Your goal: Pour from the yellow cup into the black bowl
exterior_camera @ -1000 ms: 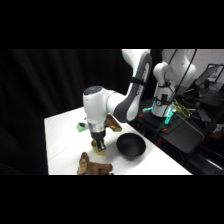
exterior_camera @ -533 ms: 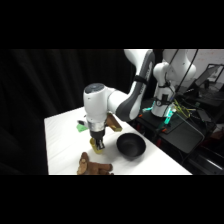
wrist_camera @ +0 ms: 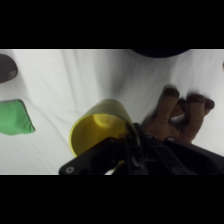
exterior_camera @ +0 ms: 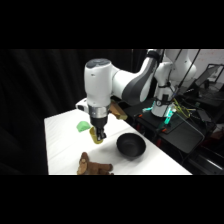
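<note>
My gripper [exterior_camera: 99, 134] hangs over the middle of the white table [exterior_camera: 62, 145], shut on the yellow cup [exterior_camera: 95, 135]. The cup is held well above the cloth, to the left of the black bowl [exterior_camera: 131, 146] and apart from it. In the wrist view the yellow cup [wrist_camera: 97, 131] is tilted with its open mouth toward the camera. My gripper [wrist_camera: 131, 136] clamps its rim from the lower right. Only the rim of the black bowl [wrist_camera: 160, 51] shows there, at the top edge.
A brown plush toy [exterior_camera: 92, 166] lies at the table's front edge, just below the cup, and the plush toy [wrist_camera: 180, 117] is at the right in the wrist view. A green dome-shaped thing [exterior_camera: 82, 126] [wrist_camera: 15, 117] sits behind the gripper. A dark brown cup [wrist_camera: 6, 67] is at the wrist view's left edge.
The arm's wrist has risen clearly, with the yellow cup still held. Nothing on the table has moved.
</note>
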